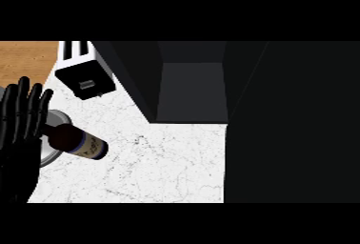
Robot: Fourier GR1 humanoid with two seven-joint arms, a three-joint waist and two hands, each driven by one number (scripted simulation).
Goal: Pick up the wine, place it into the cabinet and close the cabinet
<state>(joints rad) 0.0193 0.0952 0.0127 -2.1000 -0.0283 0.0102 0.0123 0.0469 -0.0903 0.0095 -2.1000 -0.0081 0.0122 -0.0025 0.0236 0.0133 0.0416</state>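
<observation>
- White, dark-veined marble makes up the tabletop [162, 167], which fills the lower middle of the frame. A strip of brown wood [25, 59] shows in the upper left corner.
- At the left edge of the frame is the left hand [17, 147], black, its palm low and its fingers [25, 102] pointing up the frame. The fingers are straight and slightly spread, released, and wrapped round nothing.
- The wine [79, 143] sits on the tabletop at the left, just beside that hand. It is a dark bottle seen steeply from above and tilted in the view, its dark top toward the hand and its pale-labelled body toward the lower right. I cannot tell whether the hand's edge touches the bottle; no finger curls round it.
- Under the bottle's top and partly under the hand lies a round grey disc [55, 118]. It may be a plate or a lid; I cannot say which.
- Above it, in the upper left, a black boxy appliance [85, 82] stands at a slant, with a white slatted piece [74, 50] behind it at the top edge.
- The cabinet [191, 90] is at the upper middle. It is open, with dark side walls and a bare grey inner floor, well apart from the wine.
- A broad black panel [295, 124] covers the whole right of the frame, from top to bottom. It may be the cabinet's door, but I cannot be sure.
- No right hand shows anywhere.
</observation>
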